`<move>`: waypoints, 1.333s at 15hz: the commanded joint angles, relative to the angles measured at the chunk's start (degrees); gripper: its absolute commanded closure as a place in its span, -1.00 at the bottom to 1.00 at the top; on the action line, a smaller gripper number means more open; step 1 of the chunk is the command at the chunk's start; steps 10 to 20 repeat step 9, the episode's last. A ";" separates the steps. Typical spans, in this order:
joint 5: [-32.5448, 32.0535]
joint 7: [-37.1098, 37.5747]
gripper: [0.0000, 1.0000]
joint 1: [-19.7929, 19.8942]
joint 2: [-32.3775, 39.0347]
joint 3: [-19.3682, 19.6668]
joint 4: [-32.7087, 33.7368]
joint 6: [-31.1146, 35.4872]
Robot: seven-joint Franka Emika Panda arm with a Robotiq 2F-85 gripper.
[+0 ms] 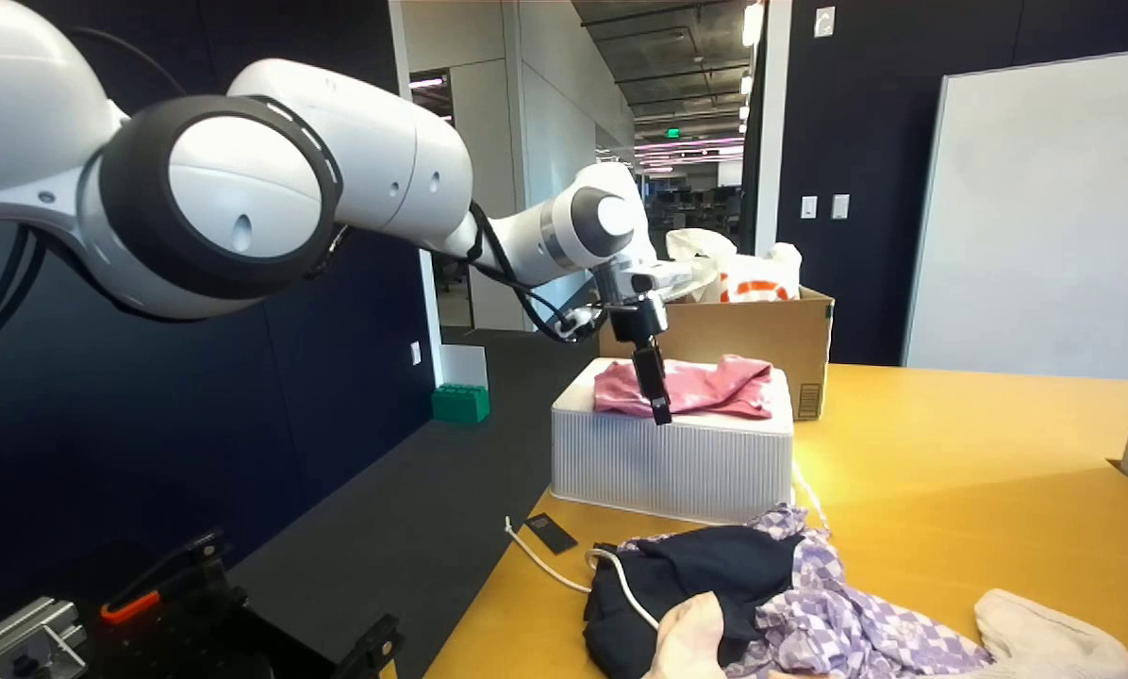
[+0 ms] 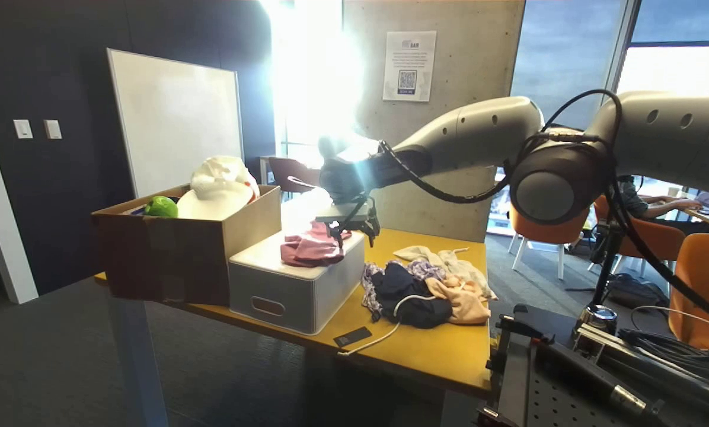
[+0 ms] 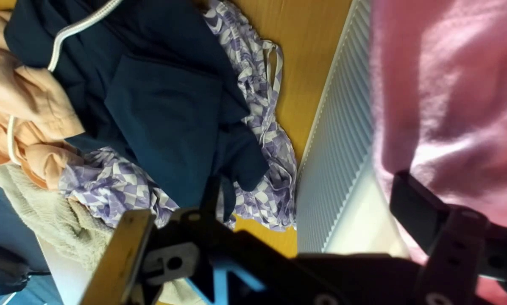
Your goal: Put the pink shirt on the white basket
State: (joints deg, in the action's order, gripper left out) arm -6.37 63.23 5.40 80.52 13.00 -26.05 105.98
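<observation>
Pink shirt (image 1: 724, 382) lies loosely folded on the flat top of the white basket (image 1: 668, 467), right of centre in an exterior view. Long axis: left to right across that frame, roughly along the basket's long side. Which end is the collar cannot be told. In the wrist view it fills the right of the frame, one edge running top to bottom. End effector (image 3: 306, 190): fingers wide apart, one overlapping the shirt in that view; contact unclear. Navy garment (image 1: 696, 575) on the surface (image 1: 951, 434), lower frame.
</observation>
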 commanded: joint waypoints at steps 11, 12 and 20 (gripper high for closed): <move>-1.06 4.23 -1.00 -0.70 1.98 0.23 0.02 2.18; -1.06 4.23 -1.00 -0.70 1.98 0.23 0.02 2.18; -1.06 4.23 -1.00 -0.70 1.98 0.23 0.02 2.18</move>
